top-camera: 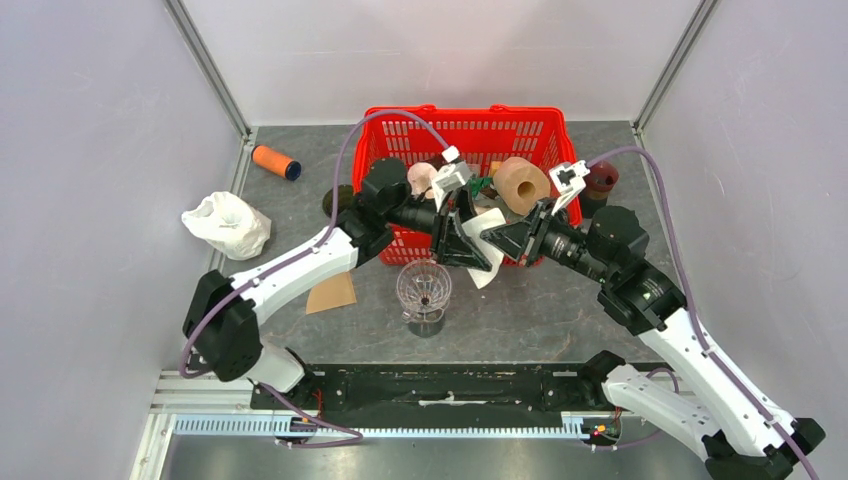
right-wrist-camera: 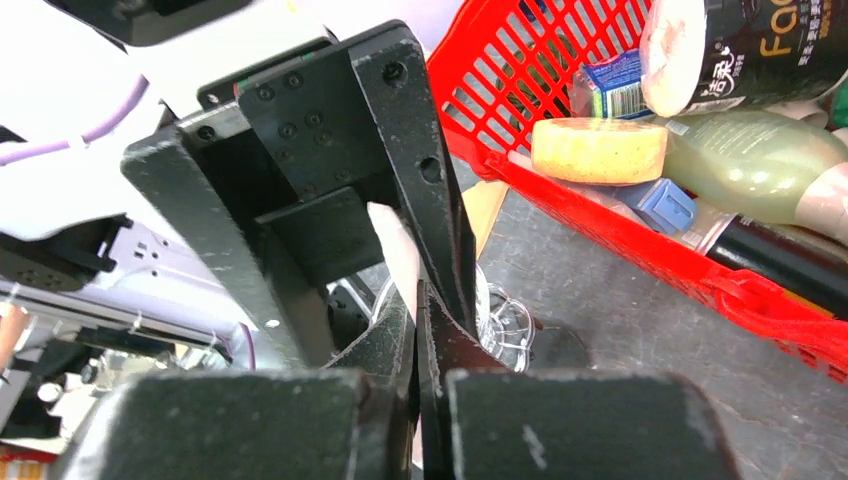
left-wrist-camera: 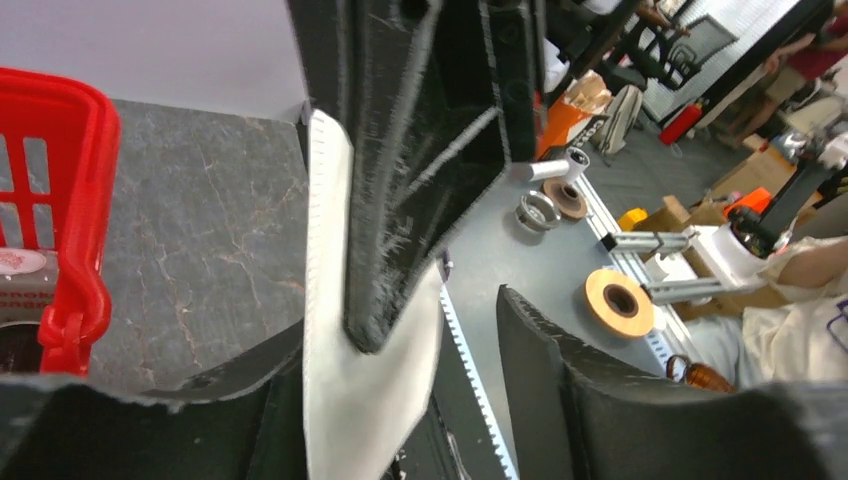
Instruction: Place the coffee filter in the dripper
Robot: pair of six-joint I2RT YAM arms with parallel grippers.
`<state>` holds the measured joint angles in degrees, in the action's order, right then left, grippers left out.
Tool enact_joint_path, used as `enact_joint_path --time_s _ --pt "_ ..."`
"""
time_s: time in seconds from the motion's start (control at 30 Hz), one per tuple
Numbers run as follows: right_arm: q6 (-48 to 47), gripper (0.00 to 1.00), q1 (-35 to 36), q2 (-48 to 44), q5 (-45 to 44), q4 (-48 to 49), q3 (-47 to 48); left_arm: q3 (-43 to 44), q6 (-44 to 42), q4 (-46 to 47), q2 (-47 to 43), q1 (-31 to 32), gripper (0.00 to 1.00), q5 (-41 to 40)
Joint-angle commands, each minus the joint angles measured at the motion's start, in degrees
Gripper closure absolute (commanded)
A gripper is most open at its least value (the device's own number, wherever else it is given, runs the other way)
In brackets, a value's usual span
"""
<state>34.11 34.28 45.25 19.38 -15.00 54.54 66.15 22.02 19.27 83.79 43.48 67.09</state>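
The white paper coffee filter (top-camera: 489, 262) hangs between my two grippers, just right of and above the clear dripper (top-camera: 423, 288) on the table. My right gripper (top-camera: 497, 238) is shut on the filter's edge; the right wrist view shows its jaws (right-wrist-camera: 420, 300) pressed together on the white paper (right-wrist-camera: 400, 250), with the dripper (right-wrist-camera: 505, 322) just beyond. My left gripper (top-camera: 462, 250) is open. In the left wrist view (left-wrist-camera: 400, 345) the filter (left-wrist-camera: 350, 410) lies against its left finger, and the right gripper's black finger (left-wrist-camera: 420, 160) rests on the paper.
A red basket (top-camera: 540, 125) full of bottles and a brown roll (top-camera: 521, 185) stands behind the grippers. A brown paper piece (top-camera: 332, 293) lies left of the dripper. A crumpled white bag (top-camera: 226, 224) and an orange cylinder (top-camera: 275, 161) are at the left, and a dark red cup (top-camera: 601, 180) sits right of the basket.
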Motion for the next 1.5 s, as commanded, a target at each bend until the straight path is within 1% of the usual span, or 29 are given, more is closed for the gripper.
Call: enact_joint_path --time_s 0.0,0.03,0.13,0.17,0.2,0.23,0.3,0.4,0.43,0.47,0.5,0.57,0.63,0.73,0.87,0.93,1.0,1.07,1.13,1.27,1.47 --pt "7.00 1.00 0.03 0.52 -2.91 5.06 -1.30 3.45 10.16 6.13 3.65 0.37 0.48 -2.08" --pt "7.48 1.00 0.08 0.28 -2.98 5.53 -1.66 4.01 11.80 7.01 4.57 0.37 0.55 -2.05" --pt "7.94 1.00 0.08 -1.33 -4.95 4.63 -2.08 4.62 16.01 10.51 6.30 0.33 0.84 -1.97" --pt "7.73 1.00 0.08 -1.97 -5.87 3.46 -2.00 4.66 17.55 11.67 6.83 0.29 0.92 -1.80" --pt "7.59 1.00 0.08 -2.68 -7.22 2.22 -1.99 4.69 18.84 12.86 7.17 0.24 0.98 -1.79" --pt "7.06 0.99 0.08 -3.38 -8.81 0.94 -1.79 4.62 19.81 13.93 7.47 0.28 0.98 -1.74" --pt "5.76 0.88 0.08 -4.75 -12.25 -2.56 -1.40 4.22 21.80 16.43 7.70 0.29 0.98 -1.39" --pt "1.94 0.58 0.02 -7.61 -17.02 -7.31 -0.73 3.54 22.97 17.99 7.47 0.26 0.98 -0.39" --pt "0.40 0.51 0.03 -8.55 -18.29 -8.97 -0.46 3.21 22.83 18.00 7.11 0.20 0.98 -0.36" --pt "-1.11 0.42 0.07 -9.83 -19.01 -10.13 -0.45 2.76 22.49 18.00 6.73 0.20 0.98 -0.29" --pt "-2.98 0.36 0.08 -11.10 -20.82 -10.90 -0.72 2.25 21.93 17.84 6.35 0.20 0.98 -0.29" --pt "-7.12 0.22 0.06 -14.28 -20.62 -12.07 -1.39 1.35 19.84 16.37 5.55 0.20 0.98 -0.30" --pt "-10.30 0.13 0.08 -17.57 -21.16 -11.98 -2.50 0.96 17.40 13.60 4.82 0.20 0.98 -0.77" --pt "-12.35 0.10 0.04 -21.16 -21.77 -11.03 -4.29 1.46 14.38 9.35 4.56 0.27 0.98 -1.00" --pt "-14.56 0.10 0.08 -23.06 -19.59 -9.80 -5.79 1.07 12.91 8.66 4.34 0.29 0.98 1.44" --pt "-15.93 0.09 0.07 -22.62 -16.76 -9.71 -6.18 0.37 11.41 7.90 3.81 0.29 0.98 2.01" --pt "-17.39 0.09 0.07 -21.62 -11.95 -9.45 -6.31 -0.26 8.89 6.37 2.97 0.39 0.98 2.55" --pt "-18.42 0.10 0.08 -20.48 -8.30 -8.60 -6.38 -0.50 5.49 3.32 2.10 0.36 0.98 2.71" --pt "-18.86 0.09 0.08 -19.41 -6.50 -7.19 -6.35 -0.50 2.15 0.33 1.46 0.37 0.98 2.54" --pt "-18.65 0.09 0.04 -17.76 -8.16 -4.19 -6.47 -0.32 -1.72 -3.86 0.79 0.37 0.98 2.24" --pt "-18.01 0.12 0.06 -13.89 -12.39 -3.78 -5.60 -0.56 -3.38 -4.76 0.03 0.53 0.98 2.89"
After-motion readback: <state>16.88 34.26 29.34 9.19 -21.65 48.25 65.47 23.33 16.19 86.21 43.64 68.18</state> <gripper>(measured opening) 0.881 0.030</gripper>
